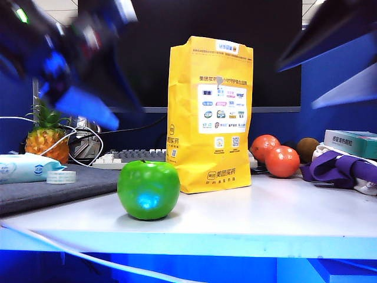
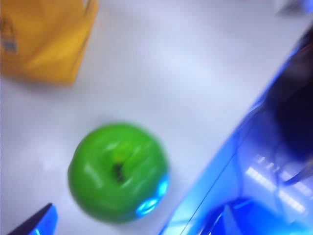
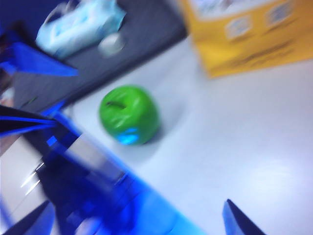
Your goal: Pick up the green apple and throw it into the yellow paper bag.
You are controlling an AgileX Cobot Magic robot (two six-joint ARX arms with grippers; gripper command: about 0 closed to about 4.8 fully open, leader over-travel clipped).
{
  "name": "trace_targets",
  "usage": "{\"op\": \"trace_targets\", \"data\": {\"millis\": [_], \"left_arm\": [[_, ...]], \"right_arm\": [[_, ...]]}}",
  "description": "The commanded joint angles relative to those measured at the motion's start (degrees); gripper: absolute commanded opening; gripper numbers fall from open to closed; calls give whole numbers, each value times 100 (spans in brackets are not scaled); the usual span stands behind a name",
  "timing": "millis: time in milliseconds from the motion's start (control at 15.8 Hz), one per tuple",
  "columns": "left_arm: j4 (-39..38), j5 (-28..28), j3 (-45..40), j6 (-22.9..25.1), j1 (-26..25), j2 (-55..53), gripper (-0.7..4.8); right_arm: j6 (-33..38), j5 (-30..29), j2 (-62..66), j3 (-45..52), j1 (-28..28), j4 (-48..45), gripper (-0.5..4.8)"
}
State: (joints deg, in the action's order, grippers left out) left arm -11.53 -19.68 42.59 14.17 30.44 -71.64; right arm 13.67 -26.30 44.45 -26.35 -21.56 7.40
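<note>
The green apple (image 1: 148,190) sits on the white table (image 1: 265,218) near its front edge, stem up, just in front and left of the tall yellow paper bag (image 1: 211,115). My left gripper (image 1: 109,100) hangs blurred above and left of the apple; the left wrist view looks down on the apple (image 2: 117,171), with one fingertip (image 2: 34,223) beside it and the bag (image 2: 44,39) beyond. My right gripper (image 1: 300,82) is high at the upper right. In the right wrist view the right gripper (image 3: 137,223) is open and empty, well apart from the apple (image 3: 129,115) and the bag (image 3: 249,34).
A grey mat (image 1: 59,188) on the left carries a wipes pack (image 1: 26,168) and a tape roll (image 1: 60,177); a pineapple (image 1: 44,138) and a keyboard (image 1: 129,156) stand behind. Right of the bag lie red-orange fruits (image 1: 281,160), a purple cloth (image 1: 341,168) and a box (image 1: 353,141).
</note>
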Motion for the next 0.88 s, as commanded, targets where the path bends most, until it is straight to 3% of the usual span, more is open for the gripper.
{"op": "trace_targets", "data": {"millis": [63, 505, 884], "left_arm": [[175, 205, 31, 173, 44, -337, 479], [1115, 470, 33, 190, 330, -946, 479], [1117, 605, 358, 151, 391, -1875, 479]], "right_arm": [[-98, -540, 695, -369, -11, -258, 479], [-535, -813, 1709, -531, -11, -476, 479], [-533, -857, 1738, -531, -11, -1034, 479]]}}
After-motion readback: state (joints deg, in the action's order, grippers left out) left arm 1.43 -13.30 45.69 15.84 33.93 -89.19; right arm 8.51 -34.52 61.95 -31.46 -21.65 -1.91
